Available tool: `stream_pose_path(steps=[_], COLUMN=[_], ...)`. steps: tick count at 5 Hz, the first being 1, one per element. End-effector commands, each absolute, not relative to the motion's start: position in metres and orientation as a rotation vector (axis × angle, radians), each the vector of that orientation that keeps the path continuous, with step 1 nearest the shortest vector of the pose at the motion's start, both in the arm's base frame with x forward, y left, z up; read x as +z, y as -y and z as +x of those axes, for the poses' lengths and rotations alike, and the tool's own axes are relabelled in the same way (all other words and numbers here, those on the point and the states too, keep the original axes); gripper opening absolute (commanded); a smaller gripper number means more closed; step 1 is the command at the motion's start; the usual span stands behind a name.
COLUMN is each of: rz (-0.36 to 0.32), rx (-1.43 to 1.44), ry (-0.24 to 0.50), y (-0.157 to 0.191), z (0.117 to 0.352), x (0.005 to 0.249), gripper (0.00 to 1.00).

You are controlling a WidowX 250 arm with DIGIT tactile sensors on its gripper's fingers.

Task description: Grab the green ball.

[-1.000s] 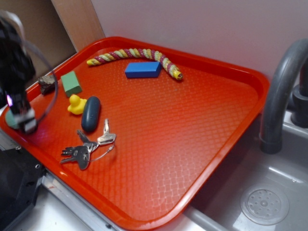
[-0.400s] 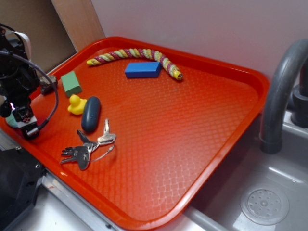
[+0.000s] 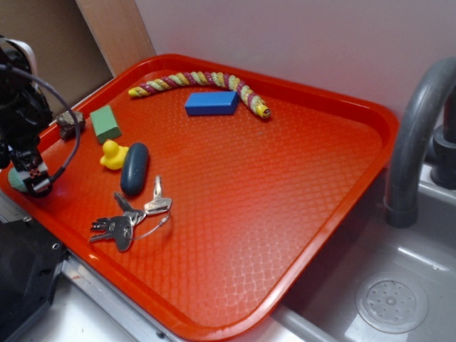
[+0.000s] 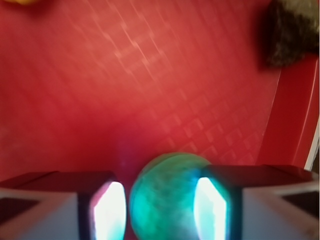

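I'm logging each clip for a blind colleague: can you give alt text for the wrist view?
A pale green ball sits between the gripper's two jaws at the bottom of the frame, over a red textured tray. A blurred dark object lies at top right by the tray's rim. Whether the jaws press the ball is unclear.
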State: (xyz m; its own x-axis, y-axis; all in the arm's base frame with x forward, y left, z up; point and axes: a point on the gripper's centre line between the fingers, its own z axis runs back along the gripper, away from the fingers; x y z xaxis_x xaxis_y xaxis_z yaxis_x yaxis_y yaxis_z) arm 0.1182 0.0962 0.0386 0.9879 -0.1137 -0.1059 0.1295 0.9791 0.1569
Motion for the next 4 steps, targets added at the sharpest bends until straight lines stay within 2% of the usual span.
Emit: stream_pose_path(steps=[1, 2, 3, 4], rz=[0.173, 0.157, 0.133, 0.151], rx=[-0.086, -0.069, -0.013, 0.015], ry=[-0.068, -0.061, -0.043, -0.059], y=[-0.1018, -0.1001, -0.1037, -0.1087], z=[0.1223, 0.1240, 0.1247, 0.1219], x=[0.0504, 0.0539, 0.0577, 0.0525], gripper=[0.00, 0.00, 1.00, 1.00])
